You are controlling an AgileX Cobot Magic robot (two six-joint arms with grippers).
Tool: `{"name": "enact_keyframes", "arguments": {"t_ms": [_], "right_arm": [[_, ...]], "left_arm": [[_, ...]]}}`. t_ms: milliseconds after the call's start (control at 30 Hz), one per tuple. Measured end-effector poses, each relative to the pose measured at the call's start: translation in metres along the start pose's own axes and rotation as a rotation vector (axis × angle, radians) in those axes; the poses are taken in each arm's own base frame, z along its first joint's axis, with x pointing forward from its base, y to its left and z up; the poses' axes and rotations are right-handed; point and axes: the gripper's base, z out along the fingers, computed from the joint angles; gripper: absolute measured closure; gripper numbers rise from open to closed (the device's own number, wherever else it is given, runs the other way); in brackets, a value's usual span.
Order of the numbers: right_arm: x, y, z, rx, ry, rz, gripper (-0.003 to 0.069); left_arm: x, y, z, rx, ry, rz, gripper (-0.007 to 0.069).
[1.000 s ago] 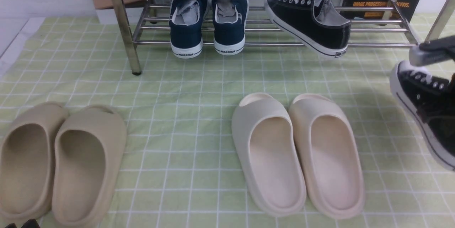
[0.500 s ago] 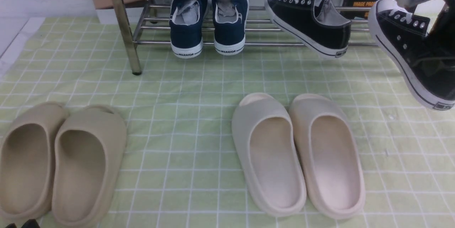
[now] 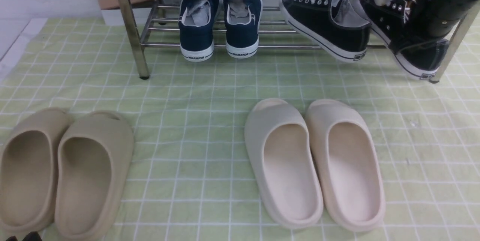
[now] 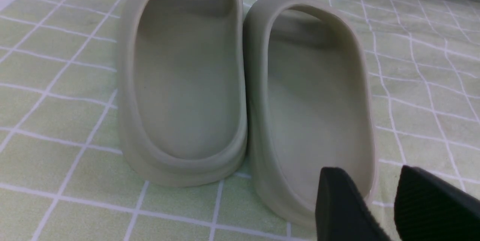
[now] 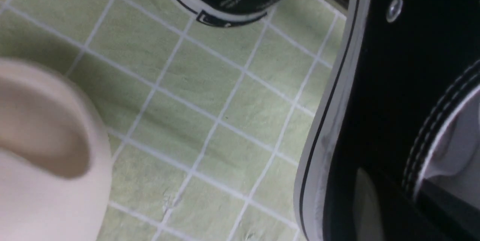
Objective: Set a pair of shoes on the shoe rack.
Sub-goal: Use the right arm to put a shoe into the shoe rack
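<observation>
One black sneaker (image 3: 326, 19) lies tilted on the lower bars of the chrome shoe rack (image 3: 270, 46), its heel hanging over the front bar. Right of it is the second black sneaker (image 3: 407, 45), toe over the bars and heel dipping low beside the rack's right leg (image 3: 453, 42). My right gripper (image 3: 420, 12) is shut on this sneaker's side wall (image 5: 375, 83), one finger inside the opening and one outside; whether the sole rests on the bars is unclear. My left gripper (image 4: 377, 186) stands open and empty by the heel of a tan slide (image 4: 318, 98).
Two navy sneakers (image 3: 219, 19) stand on the rack's left half. A cream pair of slides (image 3: 315, 162) lies mid-cloth and a tan pair (image 3: 63, 173) at the near left. A green checked cloth (image 3: 195, 83) covers the surface. The rack's left leg (image 3: 129, 27) stands ahead.
My right gripper has carried the second black sneaker from low at the right edge up and forward to the rack's right end. The left arm has not moved.
</observation>
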Motion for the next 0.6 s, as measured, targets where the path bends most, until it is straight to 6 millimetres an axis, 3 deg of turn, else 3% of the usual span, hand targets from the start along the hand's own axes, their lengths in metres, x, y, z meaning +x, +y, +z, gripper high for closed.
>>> {"name": "enact_keyframes", "arguments": {"t_ms": [167, 400, 600], "right_arm": [[-0.013, 0.012, 0.010, -0.014, -0.011, -0.056, 0.0644], [-0.035, 0.042, -0.009, -0.042, -0.044, -0.122, 0.0644], [-0.037, 0.041, -0.012, -0.012, -0.041, -0.089, 0.0644]], "left_arm": [[0.000, 0.000, 0.000, 0.000, 0.000, 0.000, 0.0386], [0.000, 0.000, 0.000, 0.000, 0.000, 0.000, 0.0386], [0.000, 0.000, 0.000, 0.000, 0.000, 0.000, 0.0386]]}}
